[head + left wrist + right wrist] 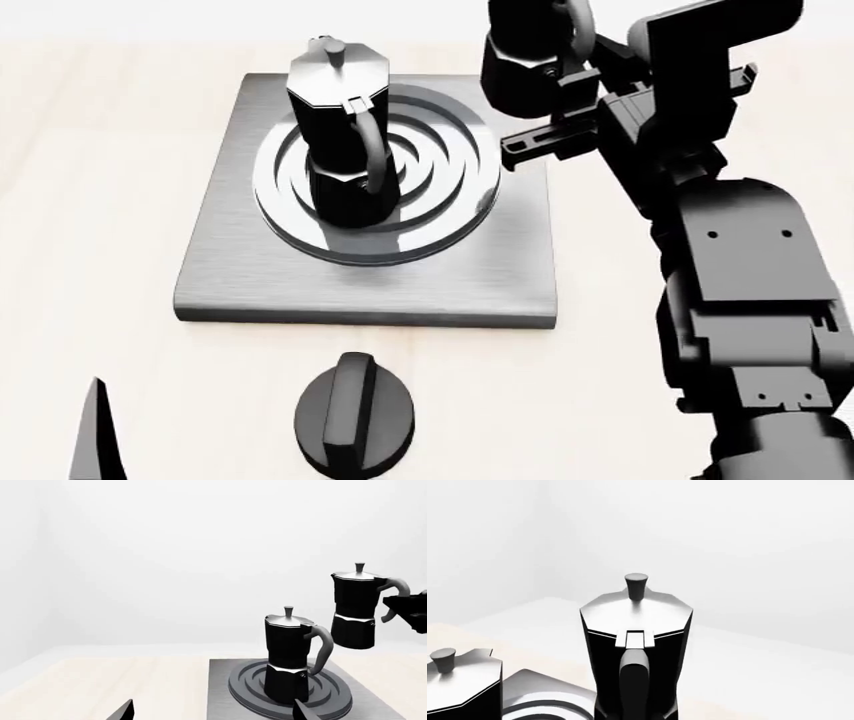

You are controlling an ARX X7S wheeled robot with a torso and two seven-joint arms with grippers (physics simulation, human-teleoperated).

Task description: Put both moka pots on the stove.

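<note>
One pot (336, 130) upright on stove (227, 250) burner; right gripper (567, 110) jaws clamp second pot (357, 607) handle, airborne beside. Dial (354, 410) on bench (80, 200). Left gripper (213, 712) jaws spread.

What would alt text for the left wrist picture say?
One black moka pot stands upright on the ring burner of a grey stove, while the right gripper holds a second pot by its handle in the air beyond it.

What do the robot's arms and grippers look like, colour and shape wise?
The right arm is matte black all over, built of blocky, rounded-edged segments with small round screw marks and faint panel seams. The right gripper has thin, flat black fingers. Of the left gripper only dark, pointed finger tips show. No cables, markings or sleeves are visible.
</note>
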